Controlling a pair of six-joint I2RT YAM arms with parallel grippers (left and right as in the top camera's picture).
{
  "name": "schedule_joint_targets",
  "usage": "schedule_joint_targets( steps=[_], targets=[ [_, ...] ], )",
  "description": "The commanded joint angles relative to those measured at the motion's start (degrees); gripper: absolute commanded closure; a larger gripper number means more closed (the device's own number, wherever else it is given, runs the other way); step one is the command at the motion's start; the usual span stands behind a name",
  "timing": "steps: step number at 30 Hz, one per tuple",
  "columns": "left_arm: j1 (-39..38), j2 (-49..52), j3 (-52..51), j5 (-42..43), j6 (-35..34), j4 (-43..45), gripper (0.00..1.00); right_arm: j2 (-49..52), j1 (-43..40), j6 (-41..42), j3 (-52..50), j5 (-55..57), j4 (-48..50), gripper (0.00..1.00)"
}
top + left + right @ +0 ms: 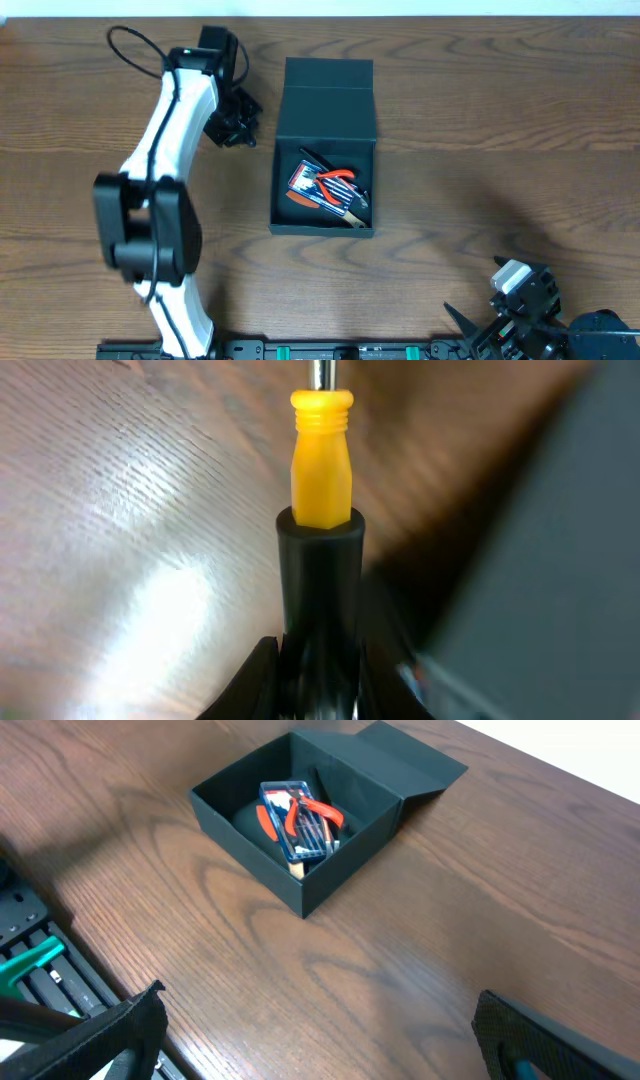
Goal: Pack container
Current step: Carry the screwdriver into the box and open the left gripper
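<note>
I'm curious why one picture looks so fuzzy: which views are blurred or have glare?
Left wrist view: the screwdriver handle is fairly sharp, the container beside it a dark blur, and glare whitens the table. Overhead and right wrist views: mostly sharp, evenly lit, soft shadows only.

Left arm (175, 120) extended, fingers (250, 682) gripping a screwdriver (321, 470); right fingers (110, 1030) spread apart.

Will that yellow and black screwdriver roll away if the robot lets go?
Probably: the screwdriver has a round handle, so it could roll on the flat table. It looks stiff, so it likely won't bend in the left hand.
</note>
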Motion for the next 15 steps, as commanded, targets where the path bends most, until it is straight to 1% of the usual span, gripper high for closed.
schedule_joint_targets(
  steps=[1, 6, 11, 15],
  targets=[
    [-3.43, -6.36, 1.03, -0.70, -2.78, -0.31, 0.85, -0.13, -0.22, 0.74, 0.02, 0.59, 0.00, 0.01],
    [-10.97, -11.30, 1.03, -2.45, -9.75, -0.28, 0.85, -0.13, -0.22, 0.72, 0.02, 0.59, 0.00, 0.01],
    [-20.35, -11.34, -0.07, -2.43, -18.10, 0.28, 0.85, -0.13, -0.22, 0.74, 0.02, 0.59, 0.00, 0.01],
    [-26.21, -11.34, -2.54, -2.45, -24.26, 0.66, 0.86, -0.13, -0.20, 0.74, 0.02, 0.59, 0.00, 0.01]
  ],
)
